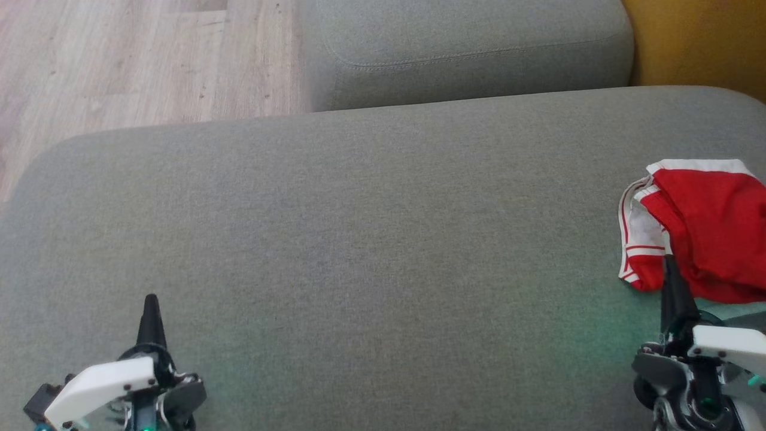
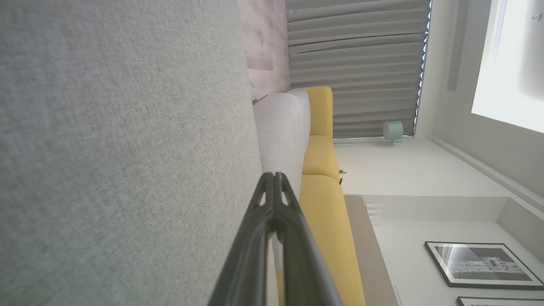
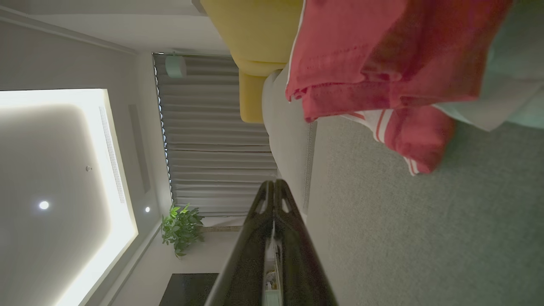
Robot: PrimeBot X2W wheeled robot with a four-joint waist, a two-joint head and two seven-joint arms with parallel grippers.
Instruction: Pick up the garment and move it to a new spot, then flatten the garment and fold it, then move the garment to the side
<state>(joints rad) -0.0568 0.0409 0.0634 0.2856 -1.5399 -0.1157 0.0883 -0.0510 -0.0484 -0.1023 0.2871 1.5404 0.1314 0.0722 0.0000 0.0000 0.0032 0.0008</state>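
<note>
The garment point(image 1: 700, 230) is red with white stripes and lies folded at the far right of the grey sofa seat point(image 1: 359, 239), partly cut off by the view's edge. My right gripper point(image 1: 669, 263) is shut and empty, its tips at the garment's near edge, over the cloth in the head view. In the right wrist view the garment point(image 3: 382, 63) fills the upper right, apart from the shut fingertips point(image 3: 274, 183). My left gripper point(image 1: 151, 301) is shut and empty above the seat's near left; its tips point(image 2: 274, 175) meet.
A grey back cushion point(image 1: 467, 51) rises behind the seat. Wood floor point(image 1: 119, 60) lies to the far left, past the seat's rounded corner. A yellow cushion point(image 1: 700, 42) stands at the far right.
</note>
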